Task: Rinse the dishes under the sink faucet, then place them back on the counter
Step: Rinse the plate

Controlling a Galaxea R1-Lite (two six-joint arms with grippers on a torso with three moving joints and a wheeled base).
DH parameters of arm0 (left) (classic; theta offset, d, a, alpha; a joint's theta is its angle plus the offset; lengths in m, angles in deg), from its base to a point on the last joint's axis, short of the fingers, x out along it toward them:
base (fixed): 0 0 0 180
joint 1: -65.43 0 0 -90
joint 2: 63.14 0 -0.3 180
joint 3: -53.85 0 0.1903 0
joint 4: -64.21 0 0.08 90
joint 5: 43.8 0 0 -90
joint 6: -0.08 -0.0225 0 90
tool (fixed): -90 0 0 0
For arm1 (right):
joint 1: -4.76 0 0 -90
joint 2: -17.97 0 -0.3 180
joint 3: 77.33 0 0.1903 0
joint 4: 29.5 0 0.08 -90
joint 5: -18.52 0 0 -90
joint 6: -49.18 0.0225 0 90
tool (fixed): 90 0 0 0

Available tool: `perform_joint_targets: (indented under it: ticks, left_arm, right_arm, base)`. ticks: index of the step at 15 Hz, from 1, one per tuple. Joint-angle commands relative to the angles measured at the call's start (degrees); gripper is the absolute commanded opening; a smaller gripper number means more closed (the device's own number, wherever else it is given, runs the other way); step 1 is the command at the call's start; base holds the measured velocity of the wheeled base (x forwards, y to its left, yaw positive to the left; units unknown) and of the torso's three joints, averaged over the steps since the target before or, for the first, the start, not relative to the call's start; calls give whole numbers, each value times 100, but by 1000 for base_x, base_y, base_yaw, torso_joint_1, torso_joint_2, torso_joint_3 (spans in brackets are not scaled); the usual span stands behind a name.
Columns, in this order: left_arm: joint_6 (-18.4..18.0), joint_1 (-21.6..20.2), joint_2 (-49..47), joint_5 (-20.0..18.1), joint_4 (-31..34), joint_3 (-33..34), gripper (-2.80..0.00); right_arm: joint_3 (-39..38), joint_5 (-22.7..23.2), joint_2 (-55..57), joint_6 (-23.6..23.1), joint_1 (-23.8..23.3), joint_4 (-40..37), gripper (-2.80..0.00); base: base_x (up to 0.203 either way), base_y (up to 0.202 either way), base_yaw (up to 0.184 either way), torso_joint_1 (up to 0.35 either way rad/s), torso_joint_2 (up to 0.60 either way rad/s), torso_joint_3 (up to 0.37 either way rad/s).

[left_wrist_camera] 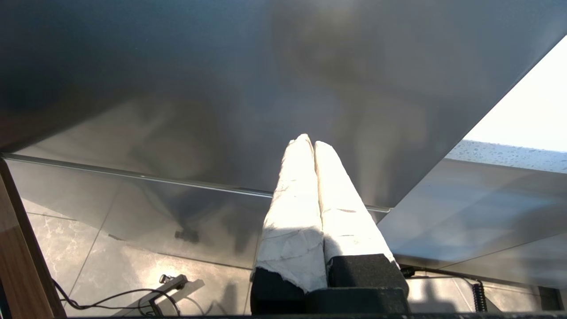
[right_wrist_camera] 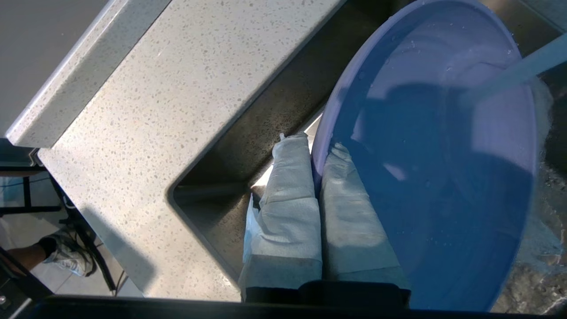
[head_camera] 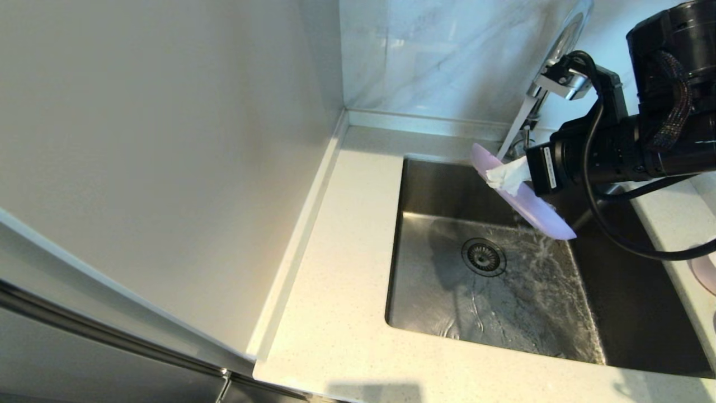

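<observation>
The right arm reaches in from the right across the large rectangular brushed stainless-steel sink (head_camera: pixel 447 291), its black forearm roughly level and its wrist turned toward the back wall; the right gripper (head_camera: pixel 508 176) has its paper-wrapped fingers (right_wrist_camera: pixel 292 199) pinching the rim of the shallow round lavender plate (head_camera: pixel 528 204), one finger on each face of it; the plate hangs tilted, nearly on edge, over the back right part of the basin, just below the shiny chrome faucet (head_camera: pixel 523 120); water runs over the plate and splashes onto the wet sink floor beside the round metal drain strainer (head_camera: pixel 484 256); the off-white speckled stone counter (head_camera: pixel 335 268) wraps the sink on the left and front, with its raised rim along the wall; the left gripper (left_wrist_camera: pixel 313 144) sits low, away from the sink, its white-wrapped fingers (left_wrist_camera: pixel 292 212) pressed together with nothing between them, pointing at a grey metallic panel (left_wrist_camera: pixel 221 88) above a tiled floor.
</observation>
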Motion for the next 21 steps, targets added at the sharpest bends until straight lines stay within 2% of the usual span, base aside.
perform_joint_targets:
  ticks: [1,7,11,14,18,21]
  left_arm:
    - [0,-1,0,3,0,0,-280]
    - [0,-1,0,-6,0,0,-280]
    - [0,-1,0,-5,0,0,-280]
    - [0,-1,0,3,0,0,-280]
    - [0,-1,0,3,0,0,-280]
    - [0,-1,0,3,0,0,-280]
  right_arm:
    - [46,-2,119,-4,73,-10,-280]
    - [179,-205,285,25,145,-10,-280]
    - [179,-379,294,356,136,-19,-280]
    - [237,-448,352,365,136,-19,-280]
    - [423,-727,538,379,130,-11,-280]
    - [433,-961,620,565,111,-3,-280]
  base:
    - [0,0,0,0,0,0]
    - [0,0,0,0,0,0]
    - [0,0,0,0,0,0]
    - [0,0,0,0,0,0]
    - [0,0,0,0,0,0]
    - [0,0,0,0,0,0]
